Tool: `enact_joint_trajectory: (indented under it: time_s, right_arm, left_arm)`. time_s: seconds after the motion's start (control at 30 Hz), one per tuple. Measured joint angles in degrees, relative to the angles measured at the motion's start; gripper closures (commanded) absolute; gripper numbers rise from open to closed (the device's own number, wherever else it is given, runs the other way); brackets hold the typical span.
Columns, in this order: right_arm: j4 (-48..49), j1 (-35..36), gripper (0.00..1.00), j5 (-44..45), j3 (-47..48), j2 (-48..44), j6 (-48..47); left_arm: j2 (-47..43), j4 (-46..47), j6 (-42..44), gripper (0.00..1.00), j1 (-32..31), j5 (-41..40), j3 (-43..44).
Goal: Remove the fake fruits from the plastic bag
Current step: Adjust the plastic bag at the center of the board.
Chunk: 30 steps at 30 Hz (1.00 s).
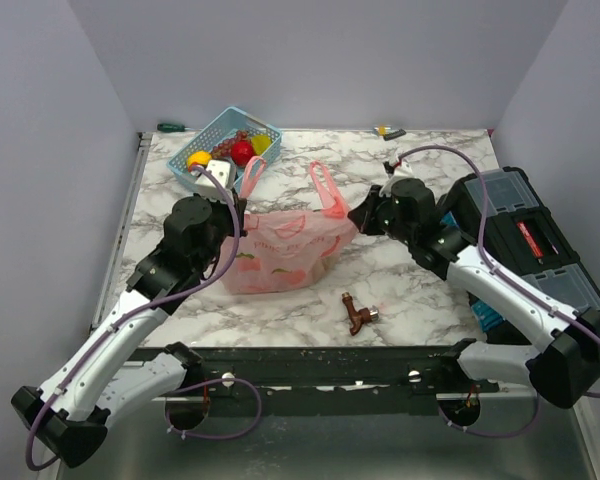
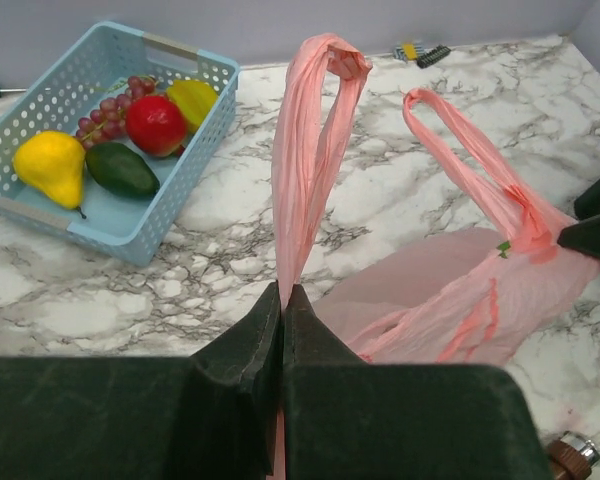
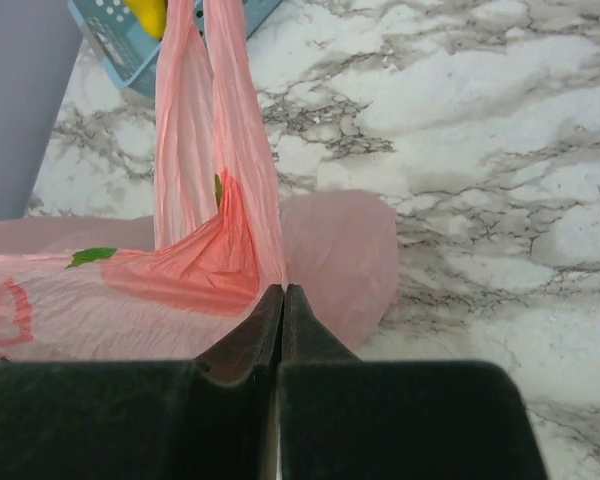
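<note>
Basket (image 1: pixel 212 130) of light blue lattice at the far left of the table (image 1: pixel 290 318), loaded with toy fruits (image 2: pixel 155 123): a yellow pear, a dark green one, a red one, a bunch of grapes, a yellow-green one at the back. Pink bag (image 1: pixel 280 250) held up off the marble between the two arms, near the middle, its two loop handles stretched toward the far edge, one reaching up just beside the basket's near corner. Printed red and green marks on the thin film; no telling whether any fruit lies inside.

Left gripper (image 2: pixel 282 295) pinched fully together on the foot of the left handle, the loop running straight out from between the fingertips in the wrist view. Right gripper (image 3: pixel 282 292) likewise closed tight, nipping the film at the bag's right edge, by the foot of the other handle.

Small brown tap piece (image 1: pixel 358 315) lying alone toward the front edge, apart from the bag. Black toolbox (image 1: pixel 520 235) with clear lid compartments along the right side, beyond the right arm. Green-handled screwdriver (image 1: pixel 170 127) off the far left corner; a small yellow and black item (image 1: pixel 388 131) at the far edge.

White marble-pattern top with grey veins, dark rail along the near edge. Plain pale lilac walls (image 1: pixel 310 50) on three sides.
</note>
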Motion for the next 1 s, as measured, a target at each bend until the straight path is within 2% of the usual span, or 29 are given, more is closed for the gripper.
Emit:
enact_joint_trajectory:
  time_s: [0.13, 0.27, 0.37, 0.5, 0.6, 0.73, 0.83, 1.0]
  right_arm:
    - [0.35, 0.00, 0.69, -2.84, -4.11, -3.26, -0.33]
    - [-1.57, 0.00, 0.50, -5.55, -3.91, -4.07, -1.92]
    - [-4.94, 0.00, 0.37, -6.88, -1.66, -4.44, -3.43]
    - [-7.63, 0.31, 0.21, -10.49, 5.95, -4.09, -5.84]
    - [-6.91, 2.10, 0.22, -14.16, 12.09, -2.71, -8.15]
    - [-4.24, 5.07, 0.39, -19.45, 19.21, 2.82, -10.34]
    - [-1.84, 5.81, 0.51, -23.10, 20.72, 7.67, -10.03]
    - [-0.68, 6.78, 0.58, -26.03, 20.26, 14.62, -7.43]
  left_arm:
    - [-3.93, 5.27, 1.38, 1.00, 0.02, 0.85, -7.15]
    - [-6.58, 8.74, 2.38, 1.00, 0.02, 3.43, -8.81]
    - [-7.56, 10.64, 2.62, 1.00, 0.02, 5.33, -8.83]
    - [-8.28, 12.41, 2.97, 1.00, -0.09, 7.39, -8.87]
    - [-8.22, 12.61, 3.50, 1.00, -0.42, 8.15, -8.87]
    - [-8.17, 12.63, 3.91, 1.00, -0.81, 8.50, -8.87]
    - [-8.17, 12.63, 4.37, 1.00, -1.27, 8.48, -8.87]
    - [-8.17, 12.66, 5.07, 1.00, -1.88, 8.39, -8.90]
